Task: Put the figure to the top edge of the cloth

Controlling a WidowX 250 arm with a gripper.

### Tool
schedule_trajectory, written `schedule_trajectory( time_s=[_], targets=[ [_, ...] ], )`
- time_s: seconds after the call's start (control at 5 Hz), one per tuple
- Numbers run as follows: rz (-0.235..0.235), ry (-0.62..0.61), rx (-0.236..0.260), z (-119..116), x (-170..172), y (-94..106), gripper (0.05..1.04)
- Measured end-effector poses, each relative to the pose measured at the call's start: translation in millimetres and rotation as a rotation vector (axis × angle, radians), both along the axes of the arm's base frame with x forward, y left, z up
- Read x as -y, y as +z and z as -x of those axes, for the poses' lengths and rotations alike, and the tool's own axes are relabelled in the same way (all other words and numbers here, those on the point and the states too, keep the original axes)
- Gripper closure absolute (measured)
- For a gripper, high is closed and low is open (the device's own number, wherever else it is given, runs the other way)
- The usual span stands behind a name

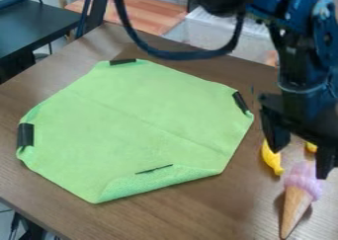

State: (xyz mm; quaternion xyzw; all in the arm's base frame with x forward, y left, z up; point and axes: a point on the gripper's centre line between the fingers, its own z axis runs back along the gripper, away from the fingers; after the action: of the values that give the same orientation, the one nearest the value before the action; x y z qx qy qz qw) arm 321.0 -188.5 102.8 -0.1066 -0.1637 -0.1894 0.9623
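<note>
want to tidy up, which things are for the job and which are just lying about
For the job:
green cloth
gripper
ice cream cone, possibly the figure

Probably just lying about:
curved yellow toy
second yellow thing, partly hidden

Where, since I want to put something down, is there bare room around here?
The green cloth looks bare between its black strips. The wooden table also has room between the cloth's curled near edge and the ice cream cone. It is crowded at the right, where the cone, a yellow toy and another yellow thing lie around the tool.
</note>
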Motion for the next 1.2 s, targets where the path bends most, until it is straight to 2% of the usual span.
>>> schedule_trajectory(
  time_s=[0.2, 0.4, 0.6, 0.8, 1.2],
  targets=[
    [-0.031, -0.018, -0.025, 2, 10, -11.8, 0.083],
    [-0.089, -0.058, -0.045, 6, 22, -30.2, 0.083],
    [-0.137, -0.059, -0.048, 5, 26, -38.2, 0.128],
    [-0.192, -0.058, -0.055, 1, 24, -43.9, 0.351],
    [-0.219, -0.060, -0.061, 4, 20, -41.9, 0.354]
  ],
)
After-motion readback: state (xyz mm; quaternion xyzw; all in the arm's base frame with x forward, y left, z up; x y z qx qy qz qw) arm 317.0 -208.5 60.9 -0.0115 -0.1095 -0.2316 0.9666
